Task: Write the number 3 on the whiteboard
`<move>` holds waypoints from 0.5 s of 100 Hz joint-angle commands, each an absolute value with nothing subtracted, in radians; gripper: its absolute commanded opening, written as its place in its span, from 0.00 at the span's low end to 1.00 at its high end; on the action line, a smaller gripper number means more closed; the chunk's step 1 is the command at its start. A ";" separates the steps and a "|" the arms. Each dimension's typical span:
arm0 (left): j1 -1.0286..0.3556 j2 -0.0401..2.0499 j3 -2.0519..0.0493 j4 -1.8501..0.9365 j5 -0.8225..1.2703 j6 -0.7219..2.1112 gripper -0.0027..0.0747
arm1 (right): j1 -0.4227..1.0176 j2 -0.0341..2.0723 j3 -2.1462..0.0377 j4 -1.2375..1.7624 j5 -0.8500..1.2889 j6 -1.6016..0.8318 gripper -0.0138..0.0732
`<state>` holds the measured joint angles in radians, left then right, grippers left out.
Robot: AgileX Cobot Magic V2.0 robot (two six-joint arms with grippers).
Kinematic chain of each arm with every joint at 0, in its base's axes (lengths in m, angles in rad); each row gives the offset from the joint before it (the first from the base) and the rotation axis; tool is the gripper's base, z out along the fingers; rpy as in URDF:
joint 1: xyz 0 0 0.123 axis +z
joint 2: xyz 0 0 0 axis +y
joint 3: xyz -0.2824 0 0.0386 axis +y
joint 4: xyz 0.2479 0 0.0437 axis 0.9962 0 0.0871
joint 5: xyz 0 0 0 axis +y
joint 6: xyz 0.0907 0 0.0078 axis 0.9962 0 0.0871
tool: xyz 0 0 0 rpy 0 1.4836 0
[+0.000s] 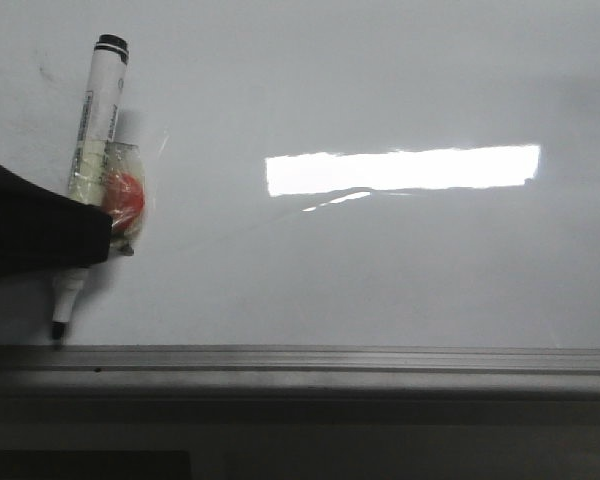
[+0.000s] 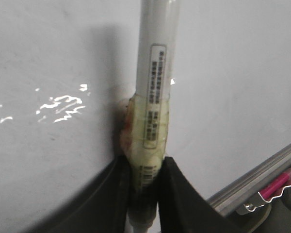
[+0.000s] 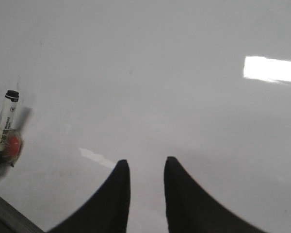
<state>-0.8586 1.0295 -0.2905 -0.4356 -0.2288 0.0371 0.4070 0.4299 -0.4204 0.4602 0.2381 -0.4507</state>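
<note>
The whiteboard [image 1: 400,280] fills the front view, glossy white, and no number 3 shows on it. My left gripper [image 1: 98,232] is shut on a white marker [image 1: 100,110] at the board's lower left. The marker stands nearly upright, its black end up, its tip [image 1: 58,335] at the board just above the grey rail [image 1: 330,358]. Yellowish tape and a red-orange blob [image 1: 126,193] wrap its middle. In the left wrist view the jaws [image 2: 145,165] clamp the taped marker [image 2: 155,73]. My right gripper [image 3: 145,162] is open and empty over bare board, with the marker [image 3: 7,116] far off.
A bright rectangular light reflection [image 1: 400,170] lies on the board's middle right. The grey rail runs along the lower edge and shows in the left wrist view [image 2: 262,174]. A pink marker [image 2: 276,184] lies in a holder below it.
</note>
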 commanded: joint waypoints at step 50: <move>-0.854 0.981 -0.357 0.165 -0.215 0.028 0.01 | 0.607 0.699 -0.602 0.467 0.357 -0.542 0.34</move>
<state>-0.8567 0.9928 -0.3193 0.0453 -0.1277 0.0367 0.5579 0.6518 -0.5355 0.4602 0.3879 -0.4947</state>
